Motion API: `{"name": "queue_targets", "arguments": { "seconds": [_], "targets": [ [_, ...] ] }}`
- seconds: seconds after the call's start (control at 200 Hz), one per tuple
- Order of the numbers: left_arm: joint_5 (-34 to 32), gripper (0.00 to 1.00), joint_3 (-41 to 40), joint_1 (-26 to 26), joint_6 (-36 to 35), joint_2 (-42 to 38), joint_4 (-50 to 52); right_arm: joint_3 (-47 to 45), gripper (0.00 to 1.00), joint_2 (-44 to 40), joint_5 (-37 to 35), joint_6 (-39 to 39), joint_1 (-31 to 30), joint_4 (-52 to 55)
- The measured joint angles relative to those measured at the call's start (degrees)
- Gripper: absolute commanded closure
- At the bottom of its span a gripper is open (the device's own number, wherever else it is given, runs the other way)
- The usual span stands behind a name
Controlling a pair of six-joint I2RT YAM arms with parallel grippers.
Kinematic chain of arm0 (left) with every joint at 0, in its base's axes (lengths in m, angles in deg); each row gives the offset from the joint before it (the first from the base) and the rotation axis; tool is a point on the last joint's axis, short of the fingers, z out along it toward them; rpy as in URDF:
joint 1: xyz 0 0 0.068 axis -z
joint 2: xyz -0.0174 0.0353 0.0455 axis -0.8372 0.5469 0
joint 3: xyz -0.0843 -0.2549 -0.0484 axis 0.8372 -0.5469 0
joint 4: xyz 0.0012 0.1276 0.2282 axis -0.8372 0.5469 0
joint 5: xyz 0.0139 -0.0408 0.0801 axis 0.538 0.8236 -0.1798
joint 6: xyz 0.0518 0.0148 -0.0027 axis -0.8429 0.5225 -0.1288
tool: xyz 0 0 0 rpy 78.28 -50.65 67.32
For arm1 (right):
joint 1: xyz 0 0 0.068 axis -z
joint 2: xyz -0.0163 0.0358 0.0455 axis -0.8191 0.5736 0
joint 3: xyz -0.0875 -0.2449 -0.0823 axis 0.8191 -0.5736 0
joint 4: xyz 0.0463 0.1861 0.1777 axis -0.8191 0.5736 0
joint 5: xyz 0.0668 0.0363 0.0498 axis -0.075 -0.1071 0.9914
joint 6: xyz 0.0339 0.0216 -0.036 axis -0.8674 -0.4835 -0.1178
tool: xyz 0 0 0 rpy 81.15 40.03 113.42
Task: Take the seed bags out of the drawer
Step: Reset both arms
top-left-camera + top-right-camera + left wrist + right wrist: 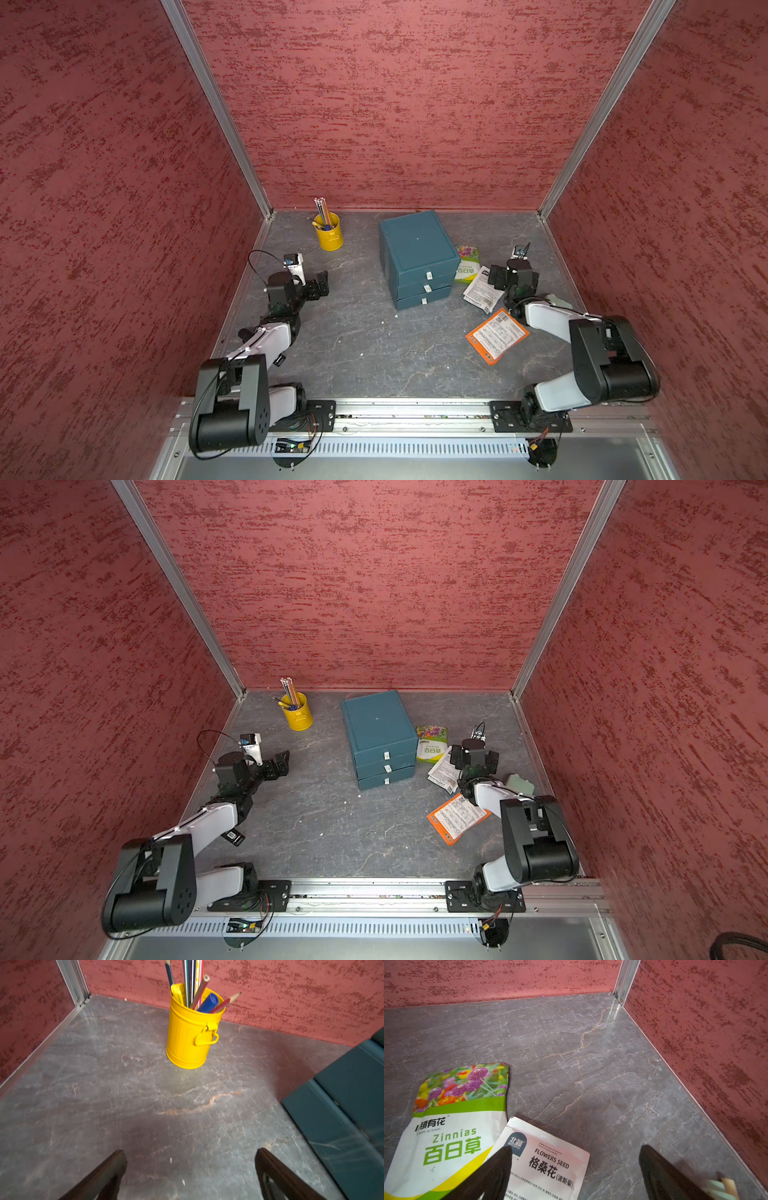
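Observation:
A teal cabinet point(417, 257) point(380, 733) has three drawers, each pushed in. Three seed bags lie on the floor to its right in both top views: a green-white flower-print one point(467, 262) point(432, 744), a white one with black text point(482, 293) point(444, 773), and an orange-edged one point(496, 336) point(457, 817). My right gripper point(513, 274) point(575, 1153) is open above the white bag point(548, 1165), beside the flower-print bag point(452, 1126), with nothing between its fingers. To the cabinet's left, my left gripper point(322, 282) point(190, 1155) is open and empty over bare floor.
A yellow pot of pencils point(329, 237) point(191, 1034) stands at the back left. A pale green block point(519, 785) lies by the right wall, behind the right arm. The cabinet's side point(342, 1115) is close on the left gripper's right. Red walls close three sides.

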Motion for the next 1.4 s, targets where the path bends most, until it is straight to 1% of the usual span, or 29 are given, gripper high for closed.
{"name": "queue_targets", "arguments": {
  "seconds": [0.075,0.225,0.421,0.701,0.837,0.897,1.192,1.398],
  "targets": [
    [0.3,0.0,0.0,-0.1,-0.2,3.8,-5.8,-0.8,0.01,1.0,0.1,0.8,0.1,-3.5],
    [0.6,0.0,-0.1,0.0,-0.5,10.8,-13.8,-2.6,0.01,1.2,1.0,2.0,0.2,-10.2],
    [0.0,0.0,-1.4,2.0,-2.3,14.0,-20.9,-5.9,0.01,1.1,3.5,3.2,0.2,-15.3],
    [-0.7,0.0,-1.5,2.6,-2.9,14.5,-23.7,-6.5,0.01,1.1,5.9,4.2,0.3,-19.6],
    [-0.7,0.0,-1.5,2.5,-2.9,14.5,-24.0,-8.6,0.01,1.1,7.5,4.4,0.4,-22.3],
    [-0.7,0.0,-1.5,2.5,-2.9,14.5,-24.0,-10.4,0.01,1.5,8.1,4.6,0.5,-25.5],
    [-0.7,0.0,-1.5,2.4,-2.9,14.5,-24.0,-12.2,0.01,2.7,7.9,4.6,0.5,-30.3],
    [-0.7,0.0,-1.5,2.4,-2.9,14.5,-24.0,-12.2,0.01,2.7,7.9,4.6,0.5,-30.8]
  ]
}}
